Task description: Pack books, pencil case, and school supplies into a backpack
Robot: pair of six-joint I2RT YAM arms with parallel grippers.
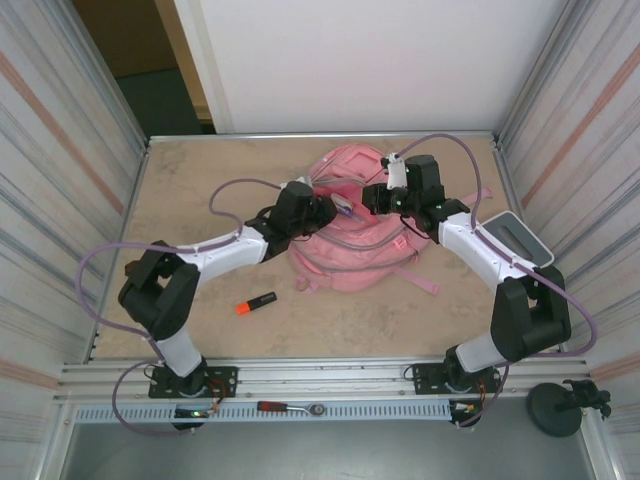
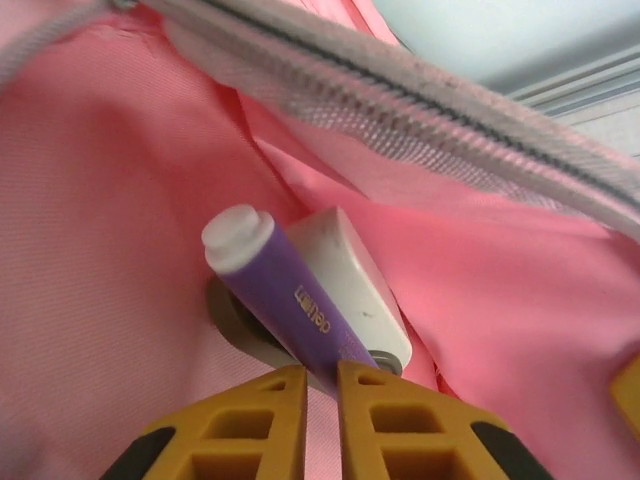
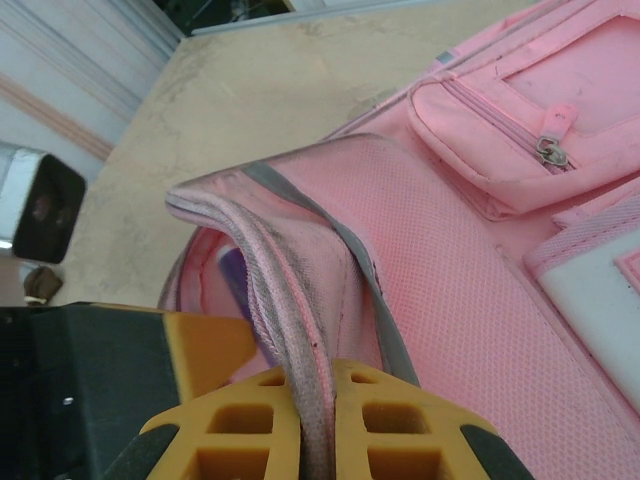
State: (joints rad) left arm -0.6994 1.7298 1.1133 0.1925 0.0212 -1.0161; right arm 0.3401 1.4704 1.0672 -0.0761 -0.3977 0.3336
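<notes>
Left jaws – all but shut, yellow fingers (image 2: 250, 425) empty, just short of the tail end of the purple pen (image 2: 290, 300). White cap end aimed up and away, deep inside the backpack (image 2: 120, 200). Pen barrel touching the white eraser (image 2: 355, 280) on its right flank; grey rounded shape beneath, not identifiable. Pink lining close on every side, zip edge (image 2: 400, 90) slanting across just above – little slack around the pen.

Right jaws clamped tight on the rim of the same opening, grey-trimmed band of the backpack (image 3: 470, 300) drawn up between the fingers (image 3: 400, 420) into a raised fold. Narrow gap under that fold; small zipped front pocket farther along to the right.

Seen from above, nearest the arm bases: orange-and-black marker (image 1: 256, 303) lying alone on the worktop (image 1: 190, 190), well apart from the backpack (image 1: 350, 265). Bare surface all round it, reaching to the left arm. Backpack beyond, mid-worktop toward the far edge, both arms meeting over its top, straps trailing toward the near right. Grey-white box (image 1: 517, 238) hard by the right edge, just beside the right forearm. Ribbed side walls (image 1: 60, 150) tight along both short edges.
</notes>
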